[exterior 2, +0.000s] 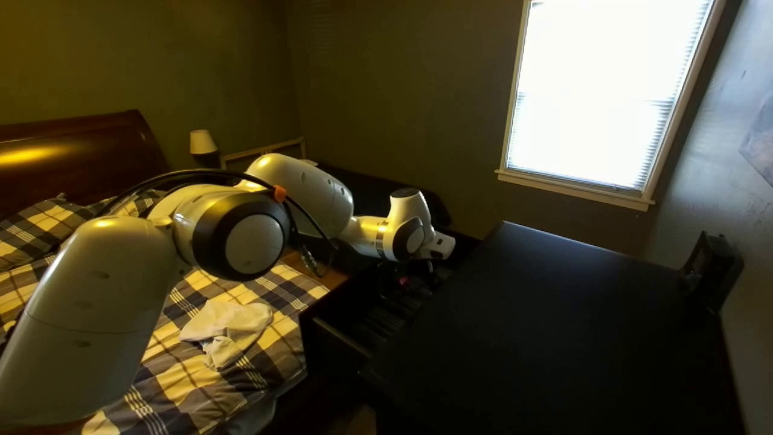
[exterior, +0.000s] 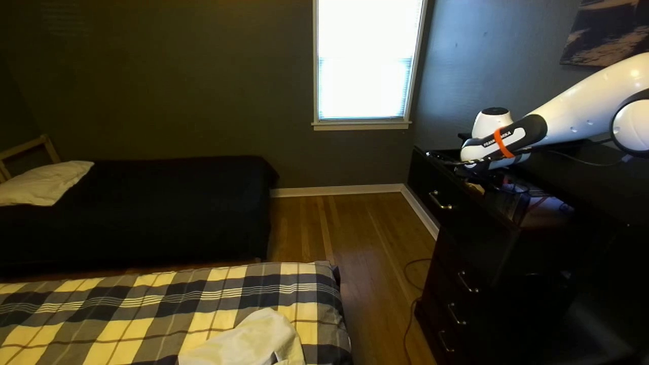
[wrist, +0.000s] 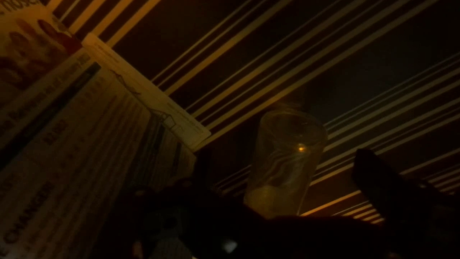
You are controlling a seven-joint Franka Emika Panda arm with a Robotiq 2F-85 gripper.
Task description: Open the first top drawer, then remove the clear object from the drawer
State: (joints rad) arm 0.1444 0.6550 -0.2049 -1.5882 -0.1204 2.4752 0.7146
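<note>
The first top drawer (exterior: 479,215) is pulled out of the dark dresser; its side wall also shows in an exterior view (exterior 2: 341,335). In the wrist view, its striped floor (wrist: 248,72) is dim. The clear object (wrist: 284,169), a clear cylinder with a yellowish lower end, lies or stands on the stripes; I cannot tell which. My gripper (wrist: 282,156) is open, with one dark finger on each side of the cylinder and a visible gap on the right. In both exterior views, the gripper is down at the drawer and mostly hidden.
Printed paper or a box (wrist: 79,136) lies close to the left finger. Other items (exterior: 517,195) sit in the drawer's near end. The dresser top (exterior 2: 567,326) borders the drawer, with a dark object (exterior 2: 712,269) by the wall. A plaid bed (exterior: 167,309) stands opposite.
</note>
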